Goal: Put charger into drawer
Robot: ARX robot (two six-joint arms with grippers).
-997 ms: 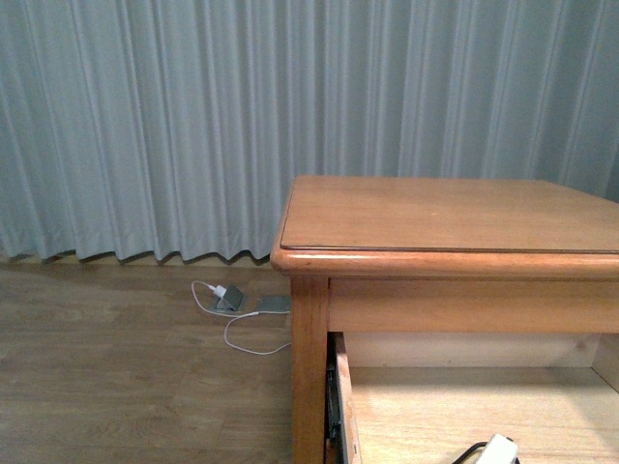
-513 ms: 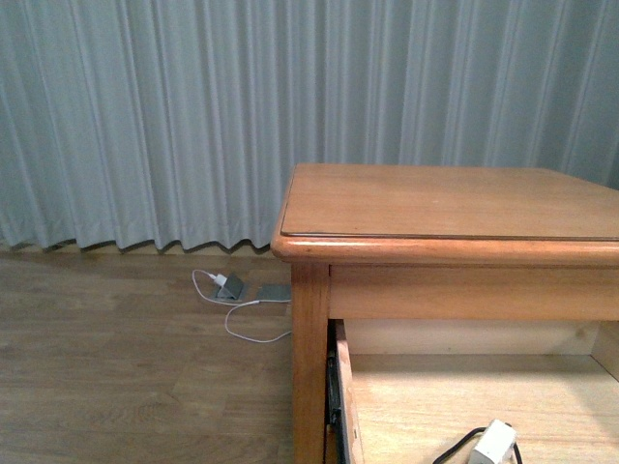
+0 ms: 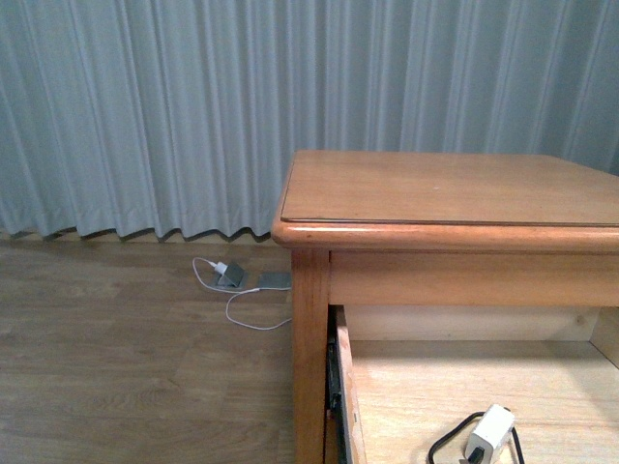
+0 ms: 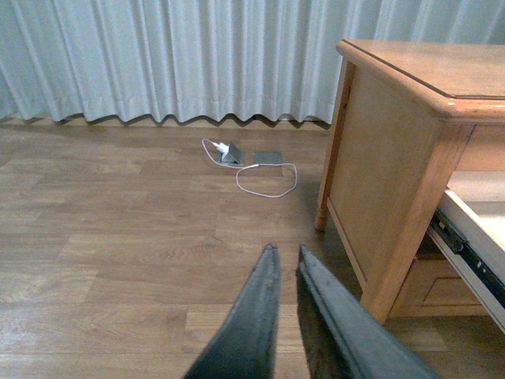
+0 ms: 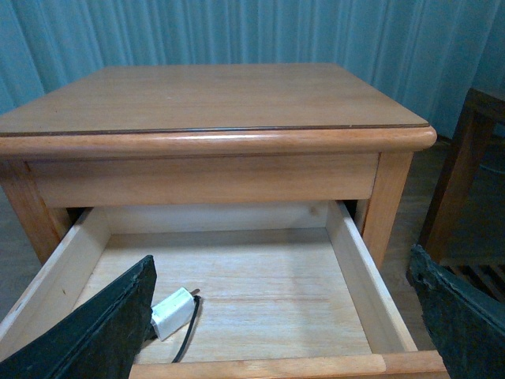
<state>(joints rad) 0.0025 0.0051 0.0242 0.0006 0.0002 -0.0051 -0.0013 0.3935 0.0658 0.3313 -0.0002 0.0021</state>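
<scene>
— What changed since the last frame?
— Front view tilted down; I saw more of the charger [image 3: 490,431] lying in the open drawer [image 5: 351,260].
— Hands?
— Right hand [image 5: 284,320] spread wide, empty; left hand [image 4: 284,260] closed over wood floor [image 4: 118,237], grey curtain [image 3: 145,106] behind the tabletop [image 3: 445,188].

No text, label, brand or number is readable anywhere.

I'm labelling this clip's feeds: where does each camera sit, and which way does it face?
Front view: on the body, facing the table and curtain; no arm shows.
Left wrist view: faces floor and table's side; closed left pincer shows.
Right wrist view: faces the open drawer; wide-open right pincer shows.
Front and right wrist views share the charger in the drawer.
</scene>
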